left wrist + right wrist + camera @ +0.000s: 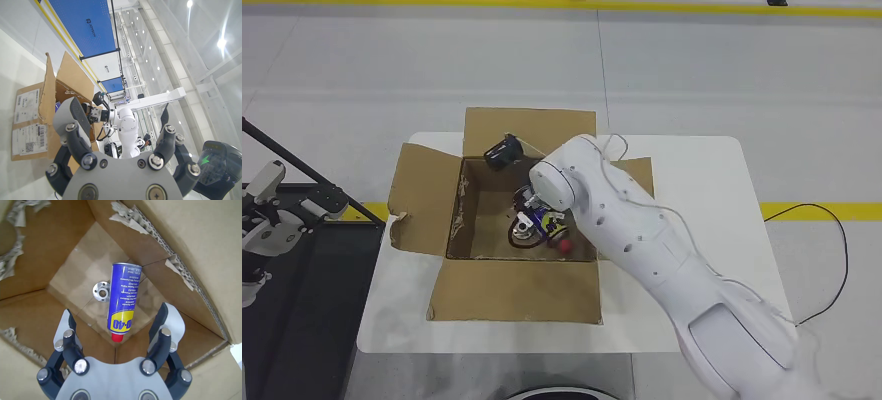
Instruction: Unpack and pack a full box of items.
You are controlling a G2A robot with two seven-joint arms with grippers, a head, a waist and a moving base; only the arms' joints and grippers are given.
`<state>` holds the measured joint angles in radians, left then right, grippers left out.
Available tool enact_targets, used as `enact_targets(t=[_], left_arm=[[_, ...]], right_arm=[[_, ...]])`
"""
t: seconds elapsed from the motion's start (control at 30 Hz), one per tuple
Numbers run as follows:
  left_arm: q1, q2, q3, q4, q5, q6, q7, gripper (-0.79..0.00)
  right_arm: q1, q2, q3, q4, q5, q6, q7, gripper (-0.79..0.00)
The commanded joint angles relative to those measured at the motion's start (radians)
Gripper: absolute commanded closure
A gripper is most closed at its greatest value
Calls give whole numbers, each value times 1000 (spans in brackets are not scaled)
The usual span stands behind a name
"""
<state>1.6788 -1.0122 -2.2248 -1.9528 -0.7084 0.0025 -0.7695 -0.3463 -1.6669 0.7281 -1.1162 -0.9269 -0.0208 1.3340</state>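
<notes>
Right wrist view, right claw point(116, 308): spread wide, empty, hanging over the can, jaws set across its width, likely lined up for a grab.
Can point(122, 298): flat on the box floor, red cap in a corner, about 5 o'clock in the box.
Flange point(101, 291): just beside the can; a grab may nudge it.
Box point(170, 247): flaps open, letting the arm in.
Left claw point(121, 106): wide open, empty, well apart at the box's 9 o'clock, likely parked clear.

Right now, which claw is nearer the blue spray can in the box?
Right. The right claw hangs open inside the cardboard box, just above the spray can. The left claw is open too, outside the box, well off to its side.
</notes>
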Motion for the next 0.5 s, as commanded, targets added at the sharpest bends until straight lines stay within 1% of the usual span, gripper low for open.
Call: enact_targets(t=[0.0,0.17,0.23,0.33,0.47], left_arm=[[0,0,0,0,0,0,0,-785],[0,0,0,0,0,0,0,-785],[0,0,0,0,0,0,0,-785],[0,0,0,0,0,0,0,-785],[0,0,0,0,0,0,0,-785]], right_arm=[[-51,25,54,-113,-8,-20,29,-785],[-201,82,205,-385,-29,-61,61,-785],[-256,101,264,-481,-64,-58,78,-785],[-330,126,347,-603,-157,-18,112,-785],[-400,152,429,-739,-329,30,202,-785]])
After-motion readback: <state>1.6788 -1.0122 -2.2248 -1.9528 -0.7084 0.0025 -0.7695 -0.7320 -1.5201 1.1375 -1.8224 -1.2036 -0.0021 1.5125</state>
